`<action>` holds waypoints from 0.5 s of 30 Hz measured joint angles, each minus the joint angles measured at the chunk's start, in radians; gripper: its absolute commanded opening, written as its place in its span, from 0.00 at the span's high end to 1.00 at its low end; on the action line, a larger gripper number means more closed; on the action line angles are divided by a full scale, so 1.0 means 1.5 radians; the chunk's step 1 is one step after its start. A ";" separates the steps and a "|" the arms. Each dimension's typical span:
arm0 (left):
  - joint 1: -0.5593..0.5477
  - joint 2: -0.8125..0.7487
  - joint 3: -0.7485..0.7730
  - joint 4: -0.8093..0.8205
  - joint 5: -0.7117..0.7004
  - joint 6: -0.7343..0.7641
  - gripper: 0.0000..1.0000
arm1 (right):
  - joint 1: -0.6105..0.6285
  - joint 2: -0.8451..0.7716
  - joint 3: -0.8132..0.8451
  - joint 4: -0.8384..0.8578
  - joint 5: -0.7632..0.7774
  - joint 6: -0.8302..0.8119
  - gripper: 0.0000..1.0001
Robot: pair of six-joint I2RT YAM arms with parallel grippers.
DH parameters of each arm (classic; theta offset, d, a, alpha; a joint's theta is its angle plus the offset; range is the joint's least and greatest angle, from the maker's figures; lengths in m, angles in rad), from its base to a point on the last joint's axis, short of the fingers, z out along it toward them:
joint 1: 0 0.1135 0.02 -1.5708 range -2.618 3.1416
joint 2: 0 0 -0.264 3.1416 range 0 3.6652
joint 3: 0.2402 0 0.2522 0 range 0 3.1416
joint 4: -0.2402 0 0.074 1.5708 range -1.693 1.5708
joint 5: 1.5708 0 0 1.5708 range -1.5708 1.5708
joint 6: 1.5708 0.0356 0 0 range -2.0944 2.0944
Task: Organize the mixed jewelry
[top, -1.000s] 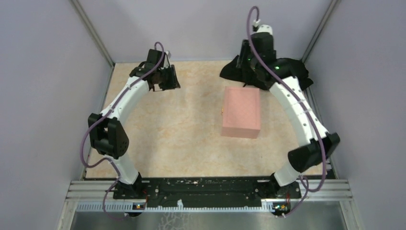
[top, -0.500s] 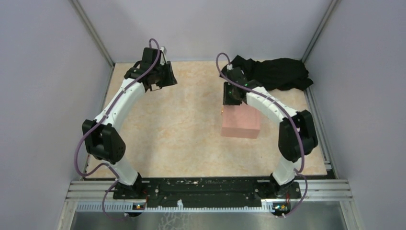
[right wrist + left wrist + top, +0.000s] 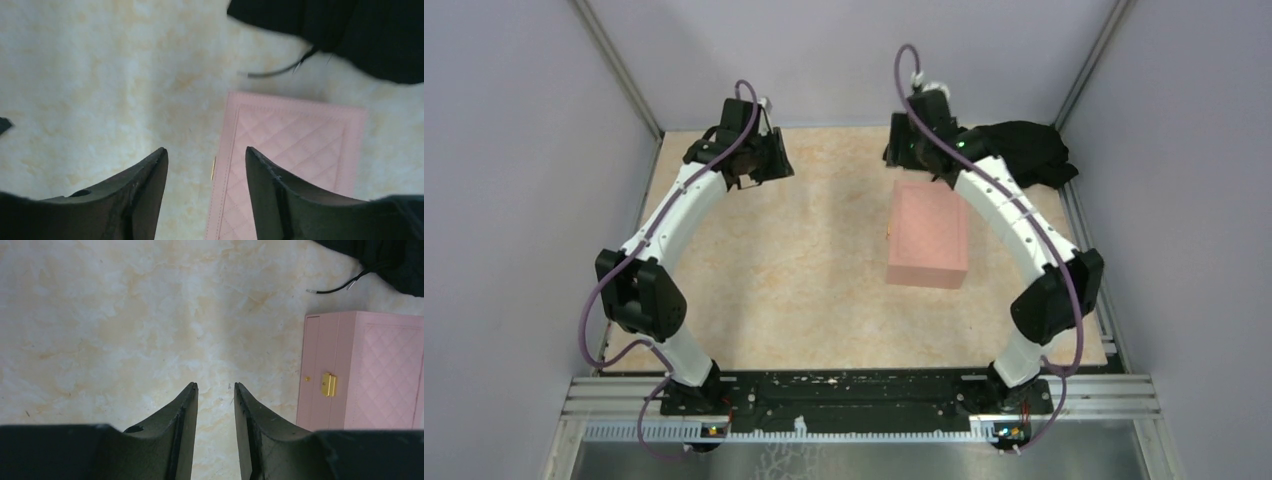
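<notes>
No jewelry pieces show in any view. The pink box (image 3: 929,237) lies shut on the table right of centre, its gold clasp (image 3: 328,384) on its left side. My right gripper (image 3: 911,160) hovers above the box's far left corner; in the right wrist view (image 3: 206,152) it is open and empty, with the box (image 3: 295,145) below and right of it. My left gripper (image 3: 767,165) is at the far left, above bare table; in the left wrist view (image 3: 216,386) it is slightly open and empty, with the box (image 3: 370,370) off to its right.
A black cloth (image 3: 1019,150) is heaped at the far right corner behind the box, with a thin black cord (image 3: 332,289) trailing from it. It also shows in the right wrist view (image 3: 350,30). Grey walls close the table on three sides.
The right arm swung from over the black cloth down to the box's far left edge, then rose and drew back a little. The left arm shifted slightly farther.
</notes>
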 measured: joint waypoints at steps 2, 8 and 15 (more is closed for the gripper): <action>0.001 0.000 0.024 -0.005 0.000 0.000 0.60 | -0.012 -0.022 0.071 -0.004 0.022 -0.004 0.29; 0.007 -0.012 0.093 -0.010 -0.010 0.008 0.36 | -0.141 -0.124 0.164 -0.018 0.108 0.009 0.07; 0.025 -0.057 0.122 -0.008 -0.041 0.031 0.15 | -0.223 -0.226 0.066 -0.037 0.229 0.014 0.01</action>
